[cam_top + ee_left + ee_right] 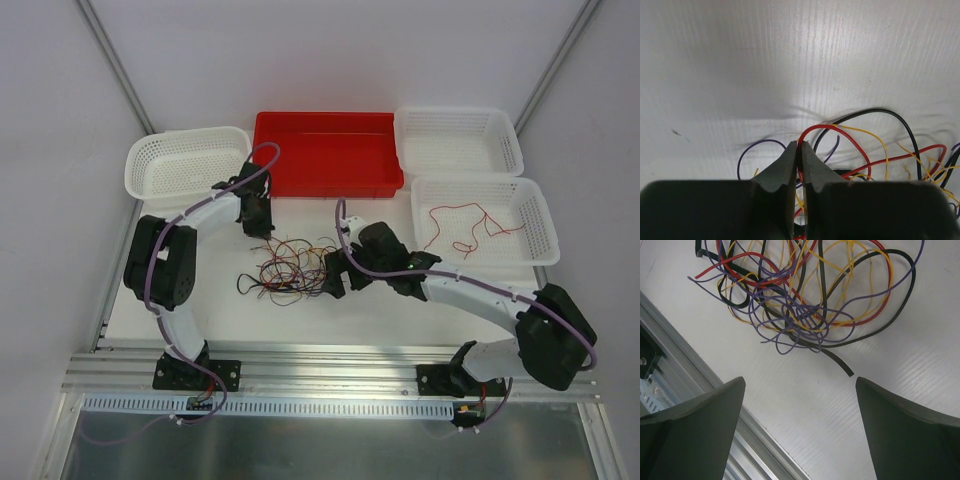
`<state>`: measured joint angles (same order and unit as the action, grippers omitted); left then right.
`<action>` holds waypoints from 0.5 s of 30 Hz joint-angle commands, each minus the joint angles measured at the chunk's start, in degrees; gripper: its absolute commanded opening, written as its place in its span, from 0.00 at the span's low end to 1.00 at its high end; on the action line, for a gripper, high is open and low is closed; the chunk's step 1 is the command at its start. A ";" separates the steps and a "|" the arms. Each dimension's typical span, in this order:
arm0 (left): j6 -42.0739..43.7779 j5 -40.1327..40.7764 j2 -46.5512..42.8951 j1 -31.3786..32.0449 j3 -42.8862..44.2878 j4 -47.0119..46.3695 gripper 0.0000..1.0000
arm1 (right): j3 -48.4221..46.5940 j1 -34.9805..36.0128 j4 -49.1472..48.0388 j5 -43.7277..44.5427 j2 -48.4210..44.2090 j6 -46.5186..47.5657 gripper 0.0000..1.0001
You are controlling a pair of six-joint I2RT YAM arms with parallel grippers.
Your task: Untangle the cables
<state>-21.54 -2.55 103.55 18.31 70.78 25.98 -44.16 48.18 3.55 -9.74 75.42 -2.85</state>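
The left end effector (801, 147) is clenched on a red cable (815, 127), whose loop rises just beyond its tips. Its dark body hides the strands nearer the camera. The cables (288, 265) lie heaped on the desk (220, 310) in front of the red bin (328, 152), between both arms. The right end effector (800, 382) hangs released beside the heap, not touching it. From above, single strands cannot be traced.
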 commanded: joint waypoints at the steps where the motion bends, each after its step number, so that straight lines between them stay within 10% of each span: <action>1: 0.62 -0.79 -3.34 -0.02 -1.78 0.57 0.00 | -5.04 1.12 -5.83 0.76 4.72 -3.47 0.98; 15: 1.06 -2.38 -29.17 0.24 -5.57 2.76 0.00 | -15.69 5.17 -4.87 14.74 25.21 -13.84 0.89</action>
<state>-21.37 -3.09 80.12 18.33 64.64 26.92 -58.41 53.36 -1.52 -0.43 98.72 -12.95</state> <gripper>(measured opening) 0.014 0.903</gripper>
